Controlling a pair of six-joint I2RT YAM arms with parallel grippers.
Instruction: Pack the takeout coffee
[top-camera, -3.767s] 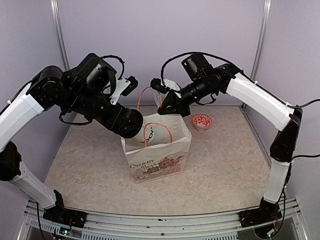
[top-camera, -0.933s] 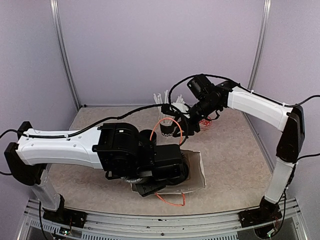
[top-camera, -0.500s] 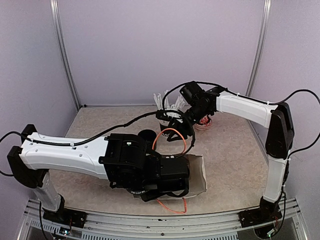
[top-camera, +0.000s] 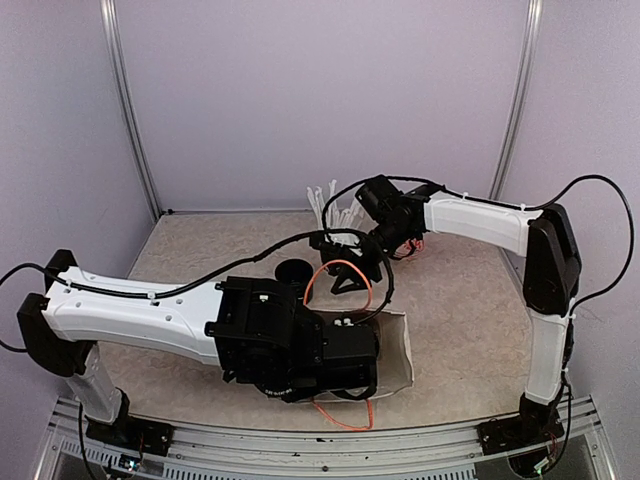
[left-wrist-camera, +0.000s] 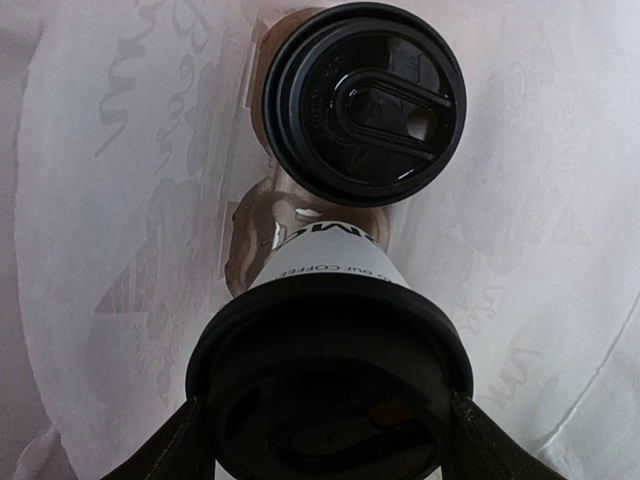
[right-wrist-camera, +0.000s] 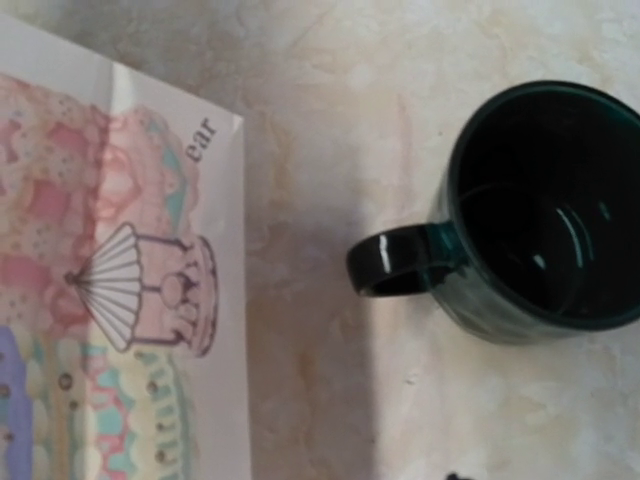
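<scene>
Paper bag (top-camera: 400, 345) lies on its side, probably so your left gripper (left-wrist-camera: 325, 440), clasping one lidded cup (left-wrist-camera: 330, 275), can slide it toward the other cup (left-wrist-camera: 365, 105) deeper inside; your right gripper (top-camera: 351, 281) near the orange handle (top-camera: 322, 270) is partly open.

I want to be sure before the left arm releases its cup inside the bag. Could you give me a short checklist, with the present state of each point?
1. Far cup inside the bag, black lid on: ok.
2. Near cup lidded and inside the bag: ok.
3. Left gripper fingers on both sides of the near cup's lid: ok.
4. Near cup's base resting on the bag floor: cannot tell, the base is hidden.
5. Right gripper has a grip on the orange handle: no.
6. Black mug apart from the bag: ok.
</scene>
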